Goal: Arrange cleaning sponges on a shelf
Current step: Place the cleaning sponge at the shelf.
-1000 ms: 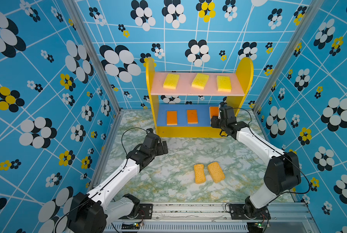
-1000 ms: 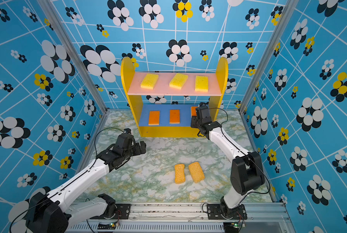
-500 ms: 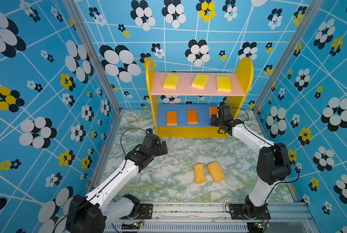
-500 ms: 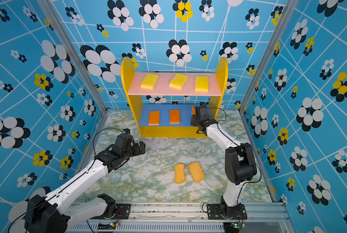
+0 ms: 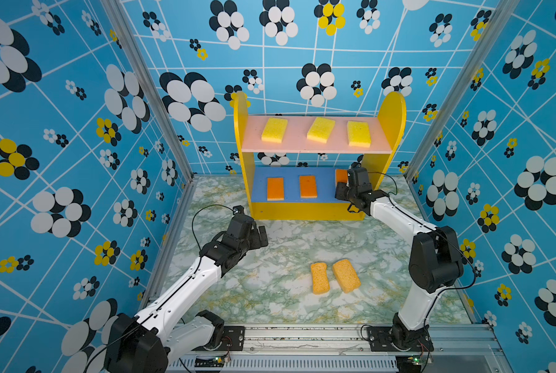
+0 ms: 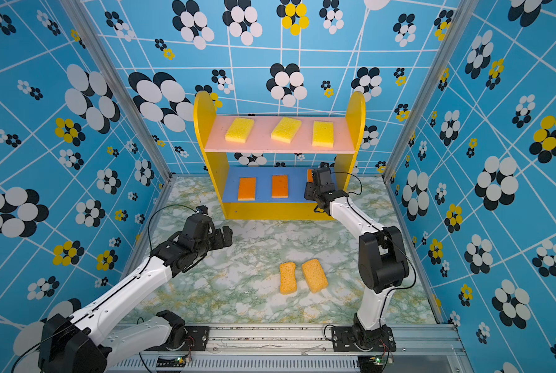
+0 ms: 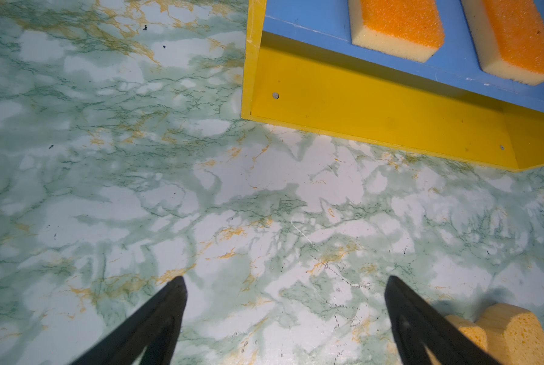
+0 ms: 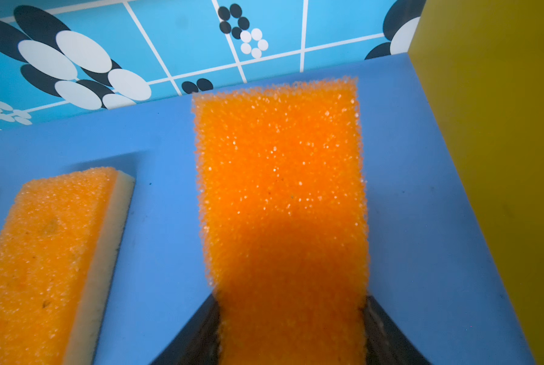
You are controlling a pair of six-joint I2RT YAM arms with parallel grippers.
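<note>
white arm links [image 5: 186, 290] – black joints, thin black cables

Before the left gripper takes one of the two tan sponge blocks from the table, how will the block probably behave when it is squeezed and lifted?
The nearer tan block looks coarse and full of pores, so it will probably compress between the fingers and weigh little. It lies flat with rounded corners, so rolling seems unlikely. Its rough surface should resist slipping. The left gripper stands open.
</note>
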